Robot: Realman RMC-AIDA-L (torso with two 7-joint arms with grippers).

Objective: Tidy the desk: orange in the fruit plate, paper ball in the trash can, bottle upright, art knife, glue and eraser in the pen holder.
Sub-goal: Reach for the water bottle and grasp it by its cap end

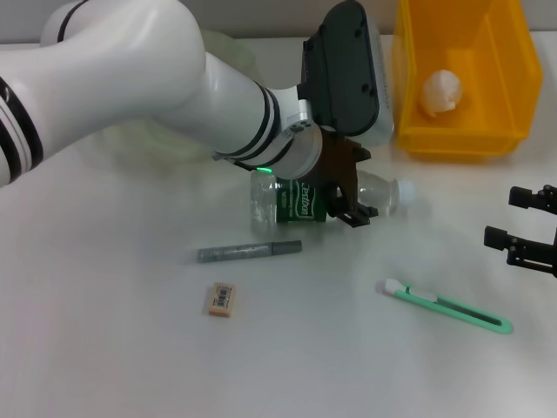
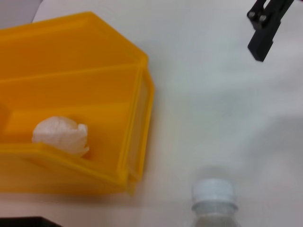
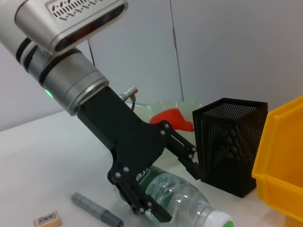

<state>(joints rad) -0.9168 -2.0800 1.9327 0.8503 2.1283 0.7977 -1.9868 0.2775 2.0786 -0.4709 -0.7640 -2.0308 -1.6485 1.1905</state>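
Observation:
The bottle [image 1: 300, 202] lies on its side mid-desk, its cap [image 2: 214, 190] toward the trash can [image 1: 513, 61]. My left gripper [image 1: 355, 187] is down over it, open, one finger on each side of the body [image 3: 182, 194]. The paper ball [image 1: 441, 91] rests inside the yellow trash can. Glue [image 1: 248, 252], the eraser [image 1: 222, 299] and the art knife [image 1: 444, 306] lie flat on the desk [image 1: 104, 348]. The orange [image 3: 169, 118] sits in the fruit plate [image 3: 189, 105], beside the pen holder [image 3: 229, 142]. My right gripper [image 1: 502, 216] hovers open and empty at the right edge.
In the head view my left arm covers the pen holder and most of the fruit plate [image 1: 233, 45]. The trash can stands at the back right, close to the bottle's cap. The pen holder stands between the plate and the trash can [image 3: 284, 156].

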